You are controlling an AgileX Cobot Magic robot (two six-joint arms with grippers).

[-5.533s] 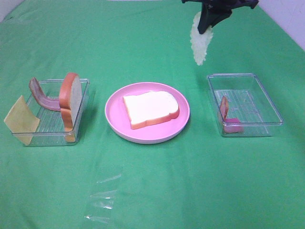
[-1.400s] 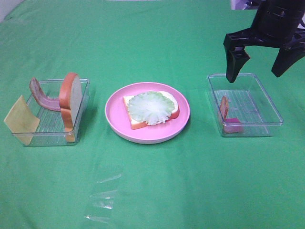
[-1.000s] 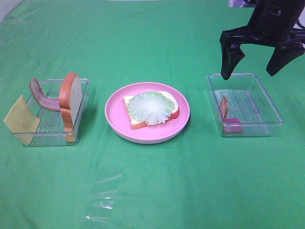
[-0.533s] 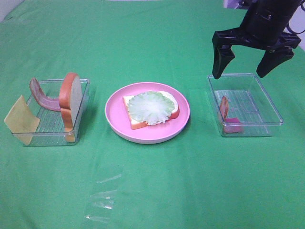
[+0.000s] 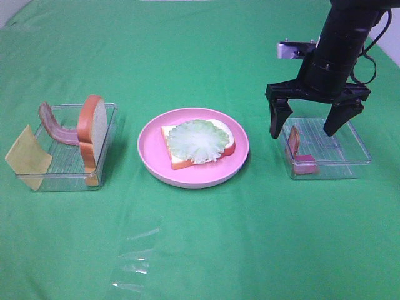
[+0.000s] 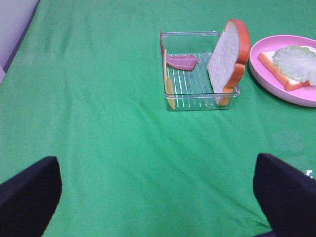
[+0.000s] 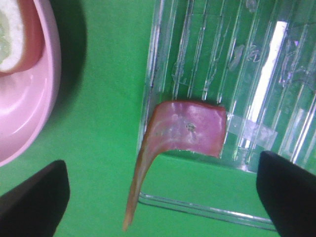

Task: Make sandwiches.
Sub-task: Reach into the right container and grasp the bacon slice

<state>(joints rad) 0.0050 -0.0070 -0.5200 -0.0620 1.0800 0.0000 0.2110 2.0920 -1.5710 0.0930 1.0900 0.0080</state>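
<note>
Green cloth table (image 5: 200, 50) holds a round pink plate (image 5: 150, 155), one clear plastic rectangular tray (image 5: 62, 185) left of it, another clear tray (image 5: 340, 170) right, plus crinkled clear film (image 5: 134, 262) near the front.

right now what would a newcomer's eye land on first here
The black right arm stands out most: it hangs over the clear tray on the right, its jaws spread wide to either side of a bacon strip. Next comes the pink plate in the middle, which holds a bread slice topped with pale lettuce.
</note>
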